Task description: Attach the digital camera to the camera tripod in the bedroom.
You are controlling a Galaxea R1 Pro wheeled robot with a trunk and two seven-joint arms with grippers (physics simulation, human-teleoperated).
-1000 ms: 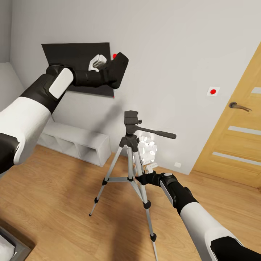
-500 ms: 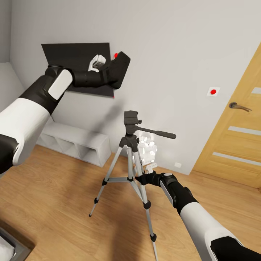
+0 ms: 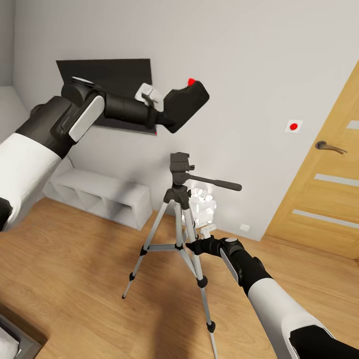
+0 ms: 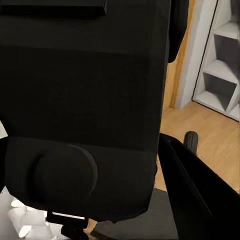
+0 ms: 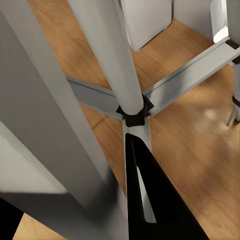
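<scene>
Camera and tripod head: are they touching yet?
Apart. In the head view the camera, held by the left gripper, hangs above the tripod head with bare wall plainly between them.

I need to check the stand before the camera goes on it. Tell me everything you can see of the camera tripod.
The camera tripod stands upright on the light wood floor, near the grey-white wall. It has three splayed silver legs that look like metal, with black joints and feet, braces running to a centre column, and a black head with a long pan handle pointing toward the door side. Its top plate is bare. The right gripper is at a leg about halfway up; whether it grips cannot be told.
</scene>
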